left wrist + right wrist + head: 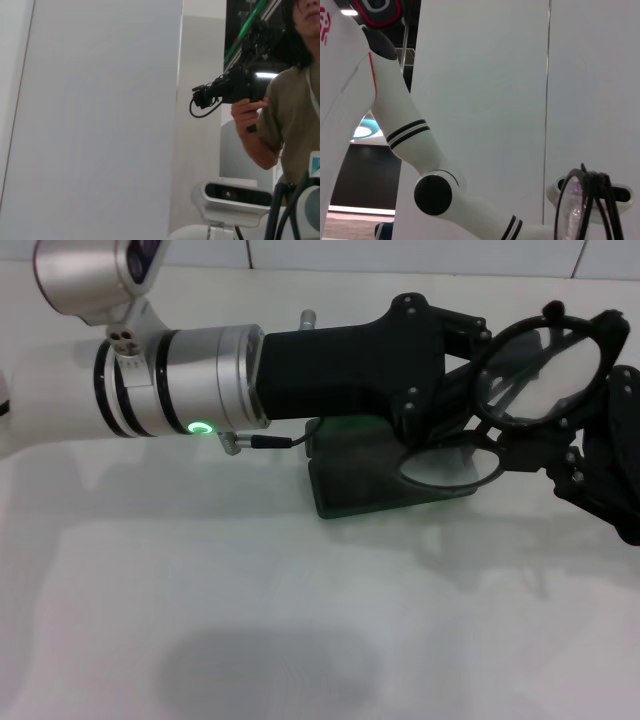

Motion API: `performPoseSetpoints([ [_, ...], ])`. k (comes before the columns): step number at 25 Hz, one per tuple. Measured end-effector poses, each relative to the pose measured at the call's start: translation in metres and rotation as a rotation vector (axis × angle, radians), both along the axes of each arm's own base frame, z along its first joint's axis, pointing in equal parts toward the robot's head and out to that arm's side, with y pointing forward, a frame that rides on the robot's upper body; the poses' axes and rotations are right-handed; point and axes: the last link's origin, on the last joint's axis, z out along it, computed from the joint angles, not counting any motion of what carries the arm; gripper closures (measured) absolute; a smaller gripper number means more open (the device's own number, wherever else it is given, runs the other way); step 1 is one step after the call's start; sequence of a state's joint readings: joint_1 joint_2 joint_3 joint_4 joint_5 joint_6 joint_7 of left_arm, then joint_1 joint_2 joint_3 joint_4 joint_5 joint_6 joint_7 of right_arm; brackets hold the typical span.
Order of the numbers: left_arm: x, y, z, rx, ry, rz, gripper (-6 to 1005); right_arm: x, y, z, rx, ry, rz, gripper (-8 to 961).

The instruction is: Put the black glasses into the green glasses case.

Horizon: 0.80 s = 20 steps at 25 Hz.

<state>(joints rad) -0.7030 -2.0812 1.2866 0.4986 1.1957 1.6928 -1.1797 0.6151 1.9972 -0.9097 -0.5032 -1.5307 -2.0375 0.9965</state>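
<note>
A white table fills the head view, with a tiled white wall along its far edge. A soft shadow is seen on the near part of the table.

The green glasses case lies on the table near the centre, largely hidden under the left arm; only a dark green oblong part with a dark inner face is seen, so whether it is fully open cannot be told.

The black glasses are held in the air between the two grippers, above and just right of the case, unfolded, with one lens over the case's right end. The left gripper reaches in from the left, its fingers apparently closed on the frame. The right gripper comes in from the right edge; its fingers are masked by the frame, and their state cannot be told.

The right wrist view alone shows the glasses edge-on against a white wall panel, with the robot's white left arm behind. The left wrist view alone shows a person holding a black camera, and the right arm's wrist camera.
</note>
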Motion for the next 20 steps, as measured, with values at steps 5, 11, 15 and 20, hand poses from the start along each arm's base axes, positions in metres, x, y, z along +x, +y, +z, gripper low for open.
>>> performPoseSetpoints([
  [5,-0.0012,-0.0028,0.0024,-0.008,-0.012,-0.009,951,0.0001,0.0006,0.0001,0.004,0.0,-0.003,906],
  [11,-0.0007,-0.0046,0.0026,-0.017,-0.012,-0.023,951,-0.0003,0.0016,0.0007,0.012,0.006,-0.006,907],
  [15,-0.0004,-0.0048,0.0024,-0.017,-0.011,-0.026,951,-0.0004,0.0022,0.0018,0.017,0.009,-0.007,908],
  [20,-0.001,-0.0046,0.0028,-0.014,-0.014,-0.023,951,-0.0001,0.0031,0.0034,0.025,0.014,-0.011,910],
])
